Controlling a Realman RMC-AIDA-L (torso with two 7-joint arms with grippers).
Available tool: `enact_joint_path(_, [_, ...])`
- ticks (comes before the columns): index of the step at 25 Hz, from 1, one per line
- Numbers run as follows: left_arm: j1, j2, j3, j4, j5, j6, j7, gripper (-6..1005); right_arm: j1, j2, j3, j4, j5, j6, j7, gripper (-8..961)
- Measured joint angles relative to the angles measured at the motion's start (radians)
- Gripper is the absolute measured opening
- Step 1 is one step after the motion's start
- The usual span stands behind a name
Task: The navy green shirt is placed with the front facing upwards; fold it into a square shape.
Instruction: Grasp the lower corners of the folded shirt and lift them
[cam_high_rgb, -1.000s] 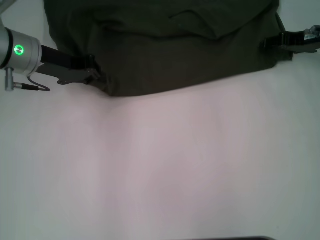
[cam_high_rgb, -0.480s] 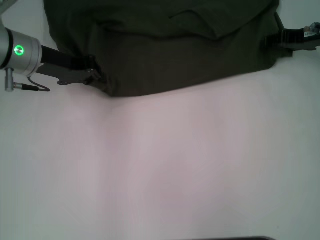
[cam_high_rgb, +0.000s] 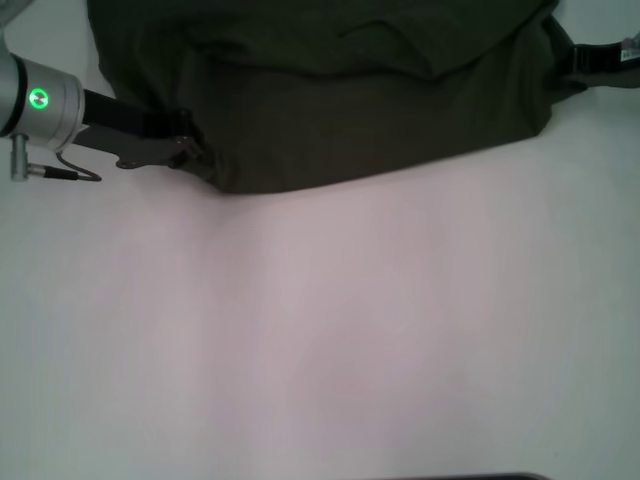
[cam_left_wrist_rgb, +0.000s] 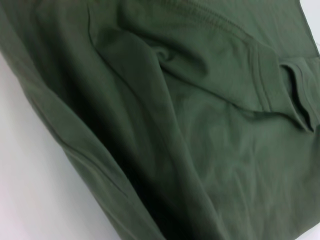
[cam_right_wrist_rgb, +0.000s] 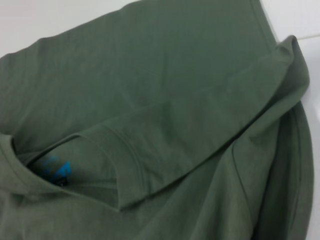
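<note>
The dark olive-green shirt (cam_high_rgb: 340, 90) lies folded over itself at the far side of the white table, its near folded edge running across the head view. My left gripper (cam_high_rgb: 192, 150) is at the shirt's near left corner, shut on the bunched fabric. My right gripper (cam_high_rgb: 578, 60) is at the shirt's right edge, far right, closing on the cloth. The left wrist view shows folded layers of the shirt (cam_left_wrist_rgb: 200, 125) and the neck collar. The right wrist view shows the shirt (cam_right_wrist_rgb: 165, 90), a folded sleeve and the neck label with blue print (cam_right_wrist_rgb: 57, 170).
The white table (cam_high_rgb: 330, 330) spreads wide in front of the shirt. The left arm's silver wrist with a green light (cam_high_rgb: 38, 100) sits at the left edge, a thin cable looping below it.
My right gripper has risen a little. The left gripper has stayed in place.
</note>
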Motion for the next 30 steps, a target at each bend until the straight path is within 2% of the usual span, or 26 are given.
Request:
enact_joint_path(8, [-0.005,0.002,-0.006,0.0,0.0,0.002,0.004,31,0.002,-0.004,0.0,0.005,-0.034,-0.008,0.006,69])
enact_joint_path(11, [-0.006,0.01,-0.001,0.0,0.0,0.032,0.012,31,0.007,-0.008,0.0,-0.002,-0.071,-0.058,0.015,17])
enact_joint_path(14, [-0.006,0.022,0.0,0.0,0.001,0.078,0.023,31,0.011,-0.027,0.001,-0.016,-0.109,-0.148,0.026,17])
enact_joint_path(15, [-0.004,0.037,-0.002,0.0,0.006,0.129,0.03,31,0.012,-0.034,0.001,-0.026,-0.127,-0.189,0.034,17])
enact_joint_path(17, [-0.002,0.048,-0.001,0.0,0.007,0.152,0.03,30,0.009,-0.041,0.001,-0.068,-0.183,-0.275,0.057,17])
enact_joint_path(19, [0.002,0.065,0.005,0.0,0.01,0.197,0.032,30,0.004,-0.041,0.001,-0.112,-0.239,-0.347,0.076,17])
enact_joint_path(22, [0.009,0.077,0.007,0.001,0.011,0.258,0.047,30,-0.001,-0.036,0.003,-0.154,-0.313,-0.441,0.085,18])
enact_joint_path(30, [0.044,0.086,0.008,-0.007,0.011,0.4,0.075,31,-0.018,-0.026,0.008,-0.177,-0.366,-0.564,0.084,18])
